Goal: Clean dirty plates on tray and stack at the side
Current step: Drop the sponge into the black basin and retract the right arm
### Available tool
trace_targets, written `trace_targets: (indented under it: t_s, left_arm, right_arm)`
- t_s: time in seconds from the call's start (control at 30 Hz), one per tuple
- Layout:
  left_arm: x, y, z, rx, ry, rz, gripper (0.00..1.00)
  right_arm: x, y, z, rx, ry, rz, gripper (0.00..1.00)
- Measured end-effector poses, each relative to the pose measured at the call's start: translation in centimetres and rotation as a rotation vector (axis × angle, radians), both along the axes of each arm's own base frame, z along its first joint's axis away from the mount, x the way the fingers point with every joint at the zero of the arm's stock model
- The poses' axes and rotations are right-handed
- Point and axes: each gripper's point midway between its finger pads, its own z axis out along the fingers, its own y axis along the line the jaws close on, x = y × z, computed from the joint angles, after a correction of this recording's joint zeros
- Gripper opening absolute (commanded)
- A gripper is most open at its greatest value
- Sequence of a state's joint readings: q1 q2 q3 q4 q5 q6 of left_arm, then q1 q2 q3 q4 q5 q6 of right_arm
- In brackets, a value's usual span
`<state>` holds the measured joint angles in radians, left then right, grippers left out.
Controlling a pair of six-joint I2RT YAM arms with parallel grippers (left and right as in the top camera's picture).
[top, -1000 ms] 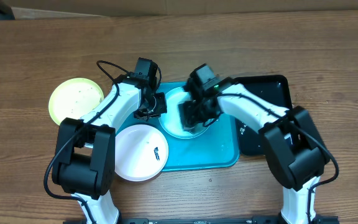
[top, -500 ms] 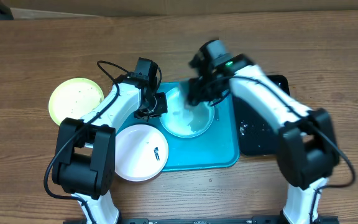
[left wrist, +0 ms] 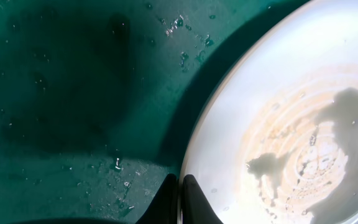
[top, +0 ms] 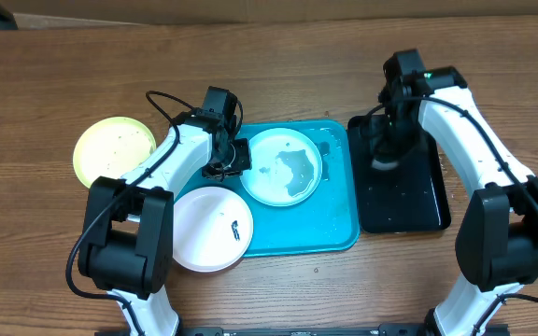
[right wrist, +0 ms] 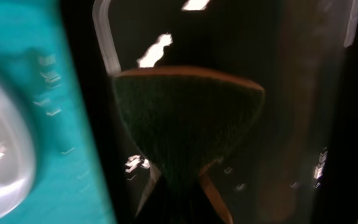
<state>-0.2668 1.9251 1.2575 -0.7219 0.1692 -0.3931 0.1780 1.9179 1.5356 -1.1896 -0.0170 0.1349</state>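
Two wrist views (unlike overhead) show pinches: plate (left wrist: 303, 124) rim, sponge (right wrist: 185, 124).

First plate (top: 283, 166) in tray (top: 336, 224), around the middle, toward the back. Second plate (top: 208, 229) at tray's front-left corner; third plate (top: 113, 149) on table (top: 278, 75), far left. Narrower tray (top: 409, 201) just right.

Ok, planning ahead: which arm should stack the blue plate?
Left. The left gripper is shut on the rim of the blue plate, beside the white plate; the right gripper holds the sponge over the black tray.
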Motion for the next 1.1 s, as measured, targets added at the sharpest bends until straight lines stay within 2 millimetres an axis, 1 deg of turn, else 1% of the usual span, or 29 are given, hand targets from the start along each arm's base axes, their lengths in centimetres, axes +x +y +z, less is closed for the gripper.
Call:
trace_targets:
  t_s: [0.07, 0.13, 0.23, 0.27, 0.3, 0.33, 0.37, 0.4, 0.47, 0.53, 0.6, 0.67, 0.77, 0.8, 0.83, 0.9, 1.0, 1.03, 1.07, 1.1]
  left_arm:
    - [0.0, 0.0, 0.0, 0.0, 0.0, 0.0, 0.05]
    - [0.0, 0.0, 0.0, 0.0, -0.001, 0.0, 0.05]
    - [0.1, 0.0, 0.0, -0.001, -0.002, 0.0, 0.04]
    - [0.1, 0.0, 0.0, -0.001, -0.003, 0.0, 0.04]
    - [0.1, 0.0, 0.0, -0.002, -0.003, 0.0, 0.04]
    - [0.1, -0.1, 0.0, -0.003, -0.004, 0.0, 0.05]
    - [0.1, -0.1, 0.0, -0.003, -0.004, 0.0, 0.07]
    - [0.1, -0.1, 0.0, -0.004, -0.005, 0.0, 0.11]
    - [0.2, -0.1, 0.0, -0.005, -0.007, 0.001, 0.16]
    - [0.2, -0.1, 0.1, -0.006, -0.01, -0.001, 0.17]
    - [0.3, -0.1, 0.1, -0.006, -0.011, 0.0, 0.19]
    - [0.3, -0.1, 0.1, -0.006, -0.011, 0.0, 0.21]
    - [0.3, -0.1, 0.1, -0.005, -0.011, 0.0, 0.23]
    - [0.3, -0.1, 0.1, -0.005, -0.011, 0.0, 0.23]
    - [0.3, -0.1, 0.1, -0.005, -0.011, 0.0, 0.23]
    - [0.3, -0.1, 0.0, -0.001, -0.011, 0.0, 0.22]
    - [0.2, 0.0, -0.5, 0.006, -0.001, -0.001, 0.16]
    - [0.2, 0.0, -0.7, 0.009, 0.003, -0.001, 0.14]
    - [0.2, -0.1, -1.0, 0.011, 0.006, -0.004, 0.13]
    - [0.1, -0.2, -1.1, 0.01, 0.007, -0.008, 0.08]
  right_arm:
    - [-0.3, -1.1, -1.6, -0.061, -0.005, -0.002, 0.04]
    - [-0.8, -1.8, -3.1, -0.099, 0.001, -0.002, 0.04]
    - [-1.1, -2.6, -4.9, -0.141, -0.016, -0.002, 0.04]
    - [-1.2, -2.8, -5.3, -0.151, -0.013, -0.002, 0.04]
    - [-1.4, -3.0, -5.6, -0.16, -0.012, -0.002, 0.14]
    - [-1.6, -3.2, -5.9, -0.168, -0.011, -0.003, 0.36]
    - [-1.6, -3.3, -6.0, -0.174, -0.012, -0.002, 0.55]
    - [-1.6, -3.4, -6.1, -0.18, -0.013, 0.0, 0.64]
    - [-1.6, -3.4, -6.0, -0.182, -0.016, -0.003, 0.67]
    - [-1.9, -3.6, -5.8, -0.186, 0.001, 0.0, 0.67]
    - [-1.5, -3.7, -5.0, -0.183, 0.002, -0.009, 0.67]
    - [-0.4, -3.9, -3.8, -0.167, -0.024, -0.028, 0.67]
    - [2.4, -4.8, -1.0, -0.129, -0.099, -0.079, 0.68]
    - [3.2, -5.3, -0.3, -0.119, -0.124, -0.098, 0.68]
    - [4.1, -6.2, 0.7, -0.108, -0.153, -0.133, 0.69]
    - [4.7, -7.3, 1.2, -0.101, -0.174, -0.171, 0.69]
    - [4.9, -10.2, 1.4, -0.096, -0.184, -0.26, 0.72]
    - [4.8, -11.3, 1.4, -0.097, -0.182, -0.29, 0.74]
    - [4.7, -12.9, 1.4, -0.099, -0.181, -0.332, 0.83]
    - [4.5, -13.9, 1.4, -0.1, -0.179, -0.36, 1.0]
